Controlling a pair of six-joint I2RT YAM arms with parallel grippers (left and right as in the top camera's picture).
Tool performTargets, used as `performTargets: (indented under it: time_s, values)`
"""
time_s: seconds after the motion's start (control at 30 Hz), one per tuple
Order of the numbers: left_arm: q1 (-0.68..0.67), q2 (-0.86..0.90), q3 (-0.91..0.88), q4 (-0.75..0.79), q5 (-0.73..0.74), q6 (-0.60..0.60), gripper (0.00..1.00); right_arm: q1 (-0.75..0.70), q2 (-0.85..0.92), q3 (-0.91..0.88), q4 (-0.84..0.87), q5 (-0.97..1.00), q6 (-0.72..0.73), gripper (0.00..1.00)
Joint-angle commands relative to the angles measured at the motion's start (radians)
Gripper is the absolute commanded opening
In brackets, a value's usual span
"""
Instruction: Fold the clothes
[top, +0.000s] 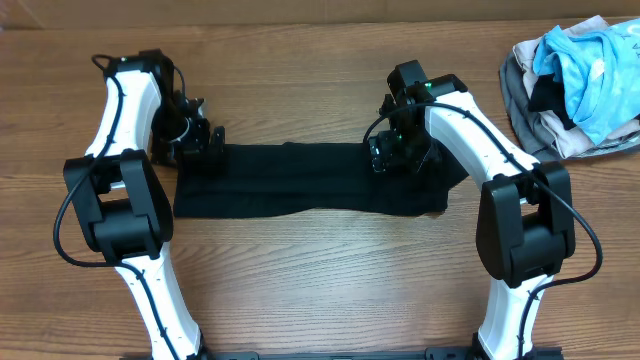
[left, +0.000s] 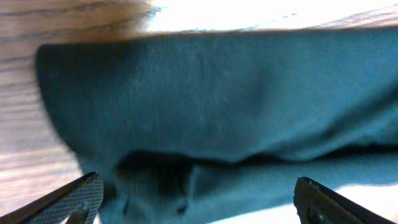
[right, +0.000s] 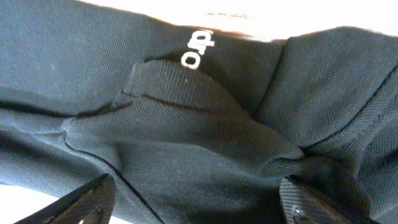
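The black garment (top: 300, 182) lies as a long folded strip across the middle of the wooden table. My left gripper (top: 196, 142) is open at its far left corner, with the fabric (left: 211, 106) spread between and beyond the fingers. My right gripper (top: 392, 150) is open over the garment's far right part. In the right wrist view the black fabric (right: 186, 143) is rumpled into folds between the fingers, with white logo lettering (right: 198, 50) near its far edge. Neither gripper holds the cloth.
A bundle of light-blue, grey and beige garments (top: 578, 85) sits at the far right corner of the table. Both arms' bases stand at the near edge. Bare wooden table (top: 320, 270) lies in front of the garment.
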Motion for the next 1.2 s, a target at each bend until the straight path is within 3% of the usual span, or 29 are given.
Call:
performTargets:
  time_s: [0.0,0.13,0.5,0.63,0.97,1.17]
  values:
    - [0.006,-0.003,-0.079,0.050,-0.010,0.025,1.00,-0.005,-0.005,-0.002,-0.006,0.005,0.005,0.89]
    - [0.006,-0.003,-0.178,0.115,-0.031,0.021,1.00,-0.005,-0.005,0.001,-0.012,-0.007,0.026,1.00]
    - [0.032,-0.084,-0.196,0.165,-0.056,-0.003,1.00,-0.005,-0.005,0.009,0.003,-0.032,0.027,1.00]
    - [0.032,-0.191,-0.193,0.180,-0.162,-0.034,1.00,-0.005,-0.005,0.009,0.003,-0.031,0.026,1.00]
    - [0.030,-0.302,-0.239,0.106,-0.263,-0.183,0.97,-0.005,-0.005,0.009,-0.003,-0.031,0.027,1.00]
    - [0.031,-0.487,-0.437,0.211,-0.280,-0.215,1.00,-0.013,-0.005,0.009,-0.011,-0.032,0.027,1.00]
